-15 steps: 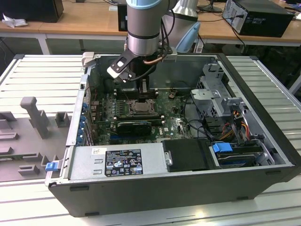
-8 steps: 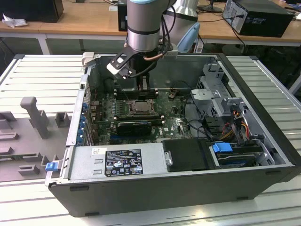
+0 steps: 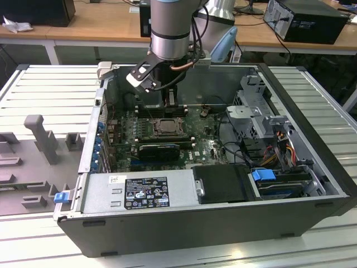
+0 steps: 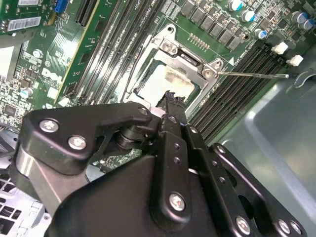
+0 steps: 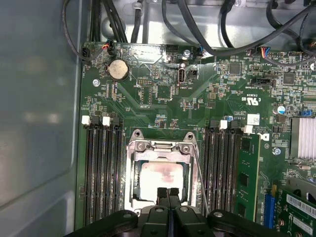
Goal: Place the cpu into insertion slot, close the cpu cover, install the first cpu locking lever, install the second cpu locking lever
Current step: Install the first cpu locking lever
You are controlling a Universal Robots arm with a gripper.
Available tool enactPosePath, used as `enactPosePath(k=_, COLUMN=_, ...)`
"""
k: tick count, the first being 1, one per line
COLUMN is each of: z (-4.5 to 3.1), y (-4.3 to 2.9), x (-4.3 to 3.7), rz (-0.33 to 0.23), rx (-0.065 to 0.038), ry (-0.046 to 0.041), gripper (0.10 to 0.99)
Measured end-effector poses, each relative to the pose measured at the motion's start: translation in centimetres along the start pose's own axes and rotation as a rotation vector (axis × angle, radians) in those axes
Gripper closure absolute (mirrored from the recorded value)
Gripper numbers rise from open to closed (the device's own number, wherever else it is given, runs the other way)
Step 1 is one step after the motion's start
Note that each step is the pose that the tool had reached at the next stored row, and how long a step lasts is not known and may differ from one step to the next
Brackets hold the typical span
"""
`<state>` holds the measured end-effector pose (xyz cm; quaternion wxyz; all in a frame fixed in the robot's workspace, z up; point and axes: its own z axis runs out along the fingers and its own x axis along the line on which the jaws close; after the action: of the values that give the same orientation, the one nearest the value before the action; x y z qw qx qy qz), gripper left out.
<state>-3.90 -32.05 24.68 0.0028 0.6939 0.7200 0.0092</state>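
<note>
Open computer case (image 3: 223,229) on slatted table (image 3: 50,84), silver power supply (image 3: 139,192), round coin battery (image 5: 118,69), black memory slots (image 5: 101,168)

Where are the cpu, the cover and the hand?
cpu (image 5: 160,177), first wrist view, middle of its pale face.
cover (image 5: 160,147), first wrist view, one bar of its frame.
hand (image 5: 168,193), first wrist view, between its fingertips.

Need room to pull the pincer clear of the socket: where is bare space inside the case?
Free: bare grey case panel beside the outer memory slots. Crowded: cables by the coin cell, heatsink past the other memory slots.
</note>
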Motion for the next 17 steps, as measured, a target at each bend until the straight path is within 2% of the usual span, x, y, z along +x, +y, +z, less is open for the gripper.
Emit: enactPosePath(k=17, z=-0.59, y=-0.01, x=0.01, rz=0.0, rx=0.0, ry=-0.0001, gripper=0.98)
